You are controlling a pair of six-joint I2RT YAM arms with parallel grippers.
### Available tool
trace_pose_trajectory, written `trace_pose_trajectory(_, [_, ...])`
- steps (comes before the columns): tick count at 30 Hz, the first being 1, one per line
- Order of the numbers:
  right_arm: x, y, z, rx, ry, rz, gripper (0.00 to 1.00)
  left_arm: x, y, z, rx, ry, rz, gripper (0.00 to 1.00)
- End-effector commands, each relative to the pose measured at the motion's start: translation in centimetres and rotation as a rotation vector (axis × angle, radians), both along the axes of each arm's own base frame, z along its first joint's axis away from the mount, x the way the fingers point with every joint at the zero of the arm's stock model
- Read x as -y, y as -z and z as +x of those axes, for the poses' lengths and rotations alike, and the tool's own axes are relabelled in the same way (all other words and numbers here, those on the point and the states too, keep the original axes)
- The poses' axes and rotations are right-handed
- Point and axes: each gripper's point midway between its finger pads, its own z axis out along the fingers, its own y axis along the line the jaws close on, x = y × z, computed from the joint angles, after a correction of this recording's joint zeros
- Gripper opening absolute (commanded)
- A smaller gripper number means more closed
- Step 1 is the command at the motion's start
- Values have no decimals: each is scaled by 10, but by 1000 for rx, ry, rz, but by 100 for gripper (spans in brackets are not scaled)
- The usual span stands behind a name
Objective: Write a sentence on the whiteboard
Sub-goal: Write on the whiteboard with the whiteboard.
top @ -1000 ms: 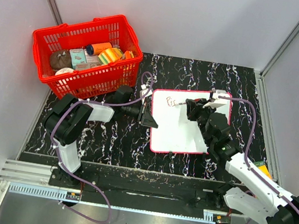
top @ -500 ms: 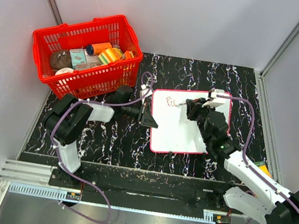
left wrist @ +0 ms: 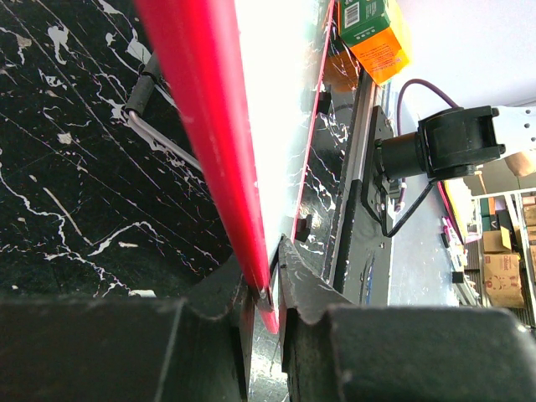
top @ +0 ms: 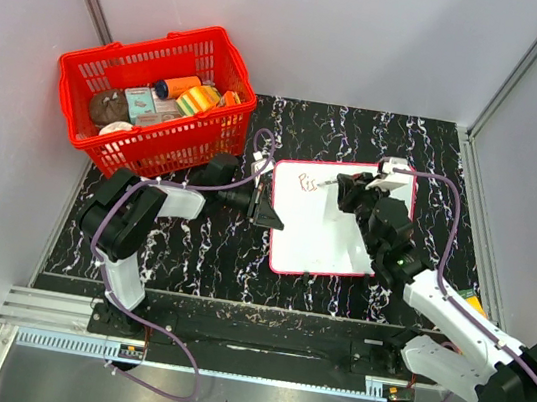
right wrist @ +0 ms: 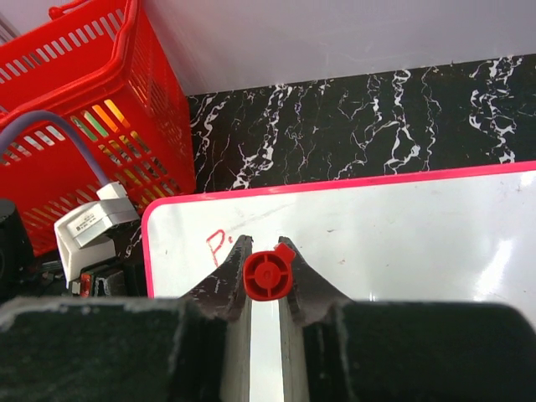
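A red basket packed with small goods stands at the far left corner of the black marbled table. Just right of it, the left gripper reaches in sideways and is closed narrowly on the near-left edge of the whiteboard. The left wrist view shows the board's red rim pinched between the two jaws. The whiteboard lies at the middle right of the table, turned slightly askew to the table's edges, near the basket but apart from it. The start of the sentence, a few red handwritten letters beginning with a capital P, sits in the board's far left corner. Above the far part of the board, the right gripper is clamped tight on a red marker, whose tip ends just right of the letters. Whether the tip touches the board cannot be told. A green and orange carton lies near the table's right edge.
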Motion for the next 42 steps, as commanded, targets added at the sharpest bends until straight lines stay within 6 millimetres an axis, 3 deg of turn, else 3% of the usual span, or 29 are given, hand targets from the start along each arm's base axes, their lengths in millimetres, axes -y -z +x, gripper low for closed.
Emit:
trace_pose_trajectory(1, [2, -42, 7, 96, 19, 58, 0, 7, 9, 0, 76, 19, 37, 0])
trace_pose_trajectory(16, [-1, -23, 15, 54, 23, 36, 0, 6, 9, -1, 74, 20, 40, 0])
trace_pose_trajectory(25, [3, -26, 8, 68, 17, 58, 0, 6, 10, -1, 76, 19, 43, 0])
trace_pose_trajectory(42, [-1, -4, 6, 14, -3, 45, 0, 6, 10, -1, 76, 17, 49, 0])
